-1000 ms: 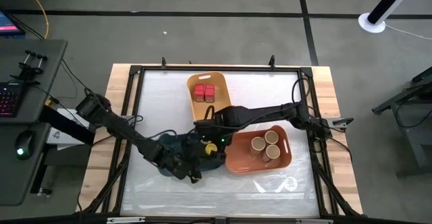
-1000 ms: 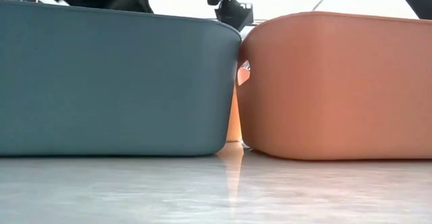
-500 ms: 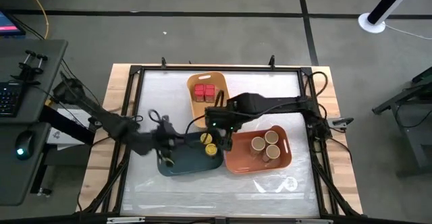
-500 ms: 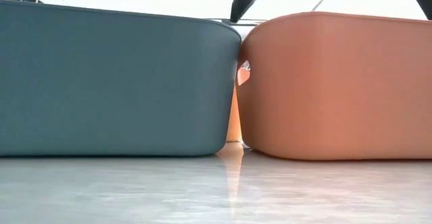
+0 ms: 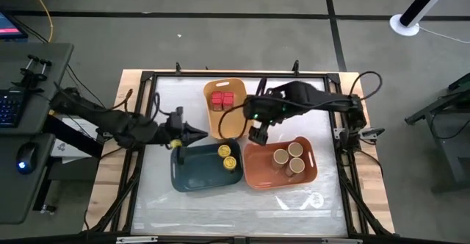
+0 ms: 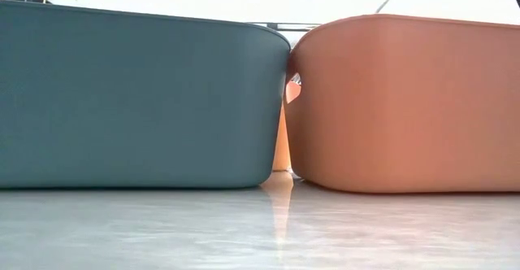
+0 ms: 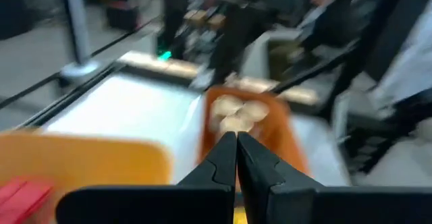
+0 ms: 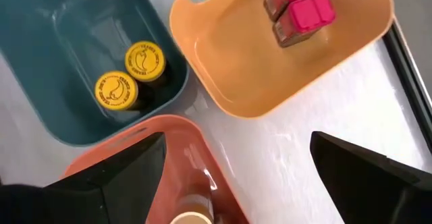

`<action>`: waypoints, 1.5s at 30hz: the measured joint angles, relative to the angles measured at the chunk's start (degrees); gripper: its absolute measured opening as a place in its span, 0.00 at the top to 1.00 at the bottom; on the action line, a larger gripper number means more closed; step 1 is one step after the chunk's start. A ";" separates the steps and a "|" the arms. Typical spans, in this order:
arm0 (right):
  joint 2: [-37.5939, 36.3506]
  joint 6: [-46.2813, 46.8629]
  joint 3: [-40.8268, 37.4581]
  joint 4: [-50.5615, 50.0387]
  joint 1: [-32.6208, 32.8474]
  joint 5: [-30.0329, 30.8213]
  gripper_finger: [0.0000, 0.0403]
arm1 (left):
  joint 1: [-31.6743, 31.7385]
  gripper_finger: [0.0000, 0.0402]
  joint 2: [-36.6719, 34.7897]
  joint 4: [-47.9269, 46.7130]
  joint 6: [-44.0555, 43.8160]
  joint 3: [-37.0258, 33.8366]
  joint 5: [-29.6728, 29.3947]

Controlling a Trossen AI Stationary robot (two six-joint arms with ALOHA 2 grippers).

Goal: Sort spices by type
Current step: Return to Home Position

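Note:
Two red tins sit in the yellow bin. Two yellow-lidded jars stand in the teal bin. Three tan-lidded jars stand in the orange bin. My left gripper is shut and empty, hovering by the teal bin's far edge and pointing toward the table's right. My right gripper is open and empty, above the gap between the yellow and orange bins. Its wrist view shows the yellow-lidded jars and the red tins past its spread fingers.
The three bins crowd the table's middle; the teal bin and the orange bin stand side by side, almost touching. White sheeting covers the table inside a black frame. A keyboard and mouse sit on a desk off the left.
My left gripper has drawn out of the teal bin, moving up, toward the far edge and left, and now points right. My right gripper has risen and moved toward the table's right, from the teal bin to over the orange bin's far edge. The yellow-lidded jars stay in the teal bin.

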 joint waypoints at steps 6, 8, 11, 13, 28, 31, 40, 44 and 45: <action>-3.58 3.47 -0.02 0.02 -0.38 0.30 0.10 | 10.77 1.00 -0.89 24.11 -1.20 -14.79 16.06; -5.00 4.89 -0.07 0.02 0.70 1.77 0.10 | 13.21 1.00 -3.27 24.65 -3.79 -18.84 15.94; -7.33 7.80 -0.07 0.02 2.43 4.51 0.10 | 14.89 1.00 -9.60 25.91 -4.29 -24.11 16.81; -8.76 10.14 -0.07 0.02 3.36 6.49 0.10 | 15.33 1.00 -14.80 26.34 -4.24 -27.74 17.05; -13.44 22.74 -0.09 0.04 7.18 11.71 0.10 | 15.38 1.00 -48.37 23.39 -12.77 -50.06 15.72; -13.54 22.85 -0.09 0.02 7.69 11.04 0.10 | 15.38 1.00 -50.65 20.68 -12.46 -50.06 15.72; -32.11 36.04 -30.06 4.20 9.77 9.55 0.11 | 15.38 1.00 -51.17 15.45 -16.25 -50.01 15.80; -47.44 36.59 -52.40 24.00 9.50 10.30 0.12 | 15.38 1.00 -51.17 14.38 -16.26 -50.01 15.86; -51.18 34.87 -57.64 29.99 8.68 10.98 0.12 | 15.38 1.00 -51.17 14.38 -16.25 -50.01 15.89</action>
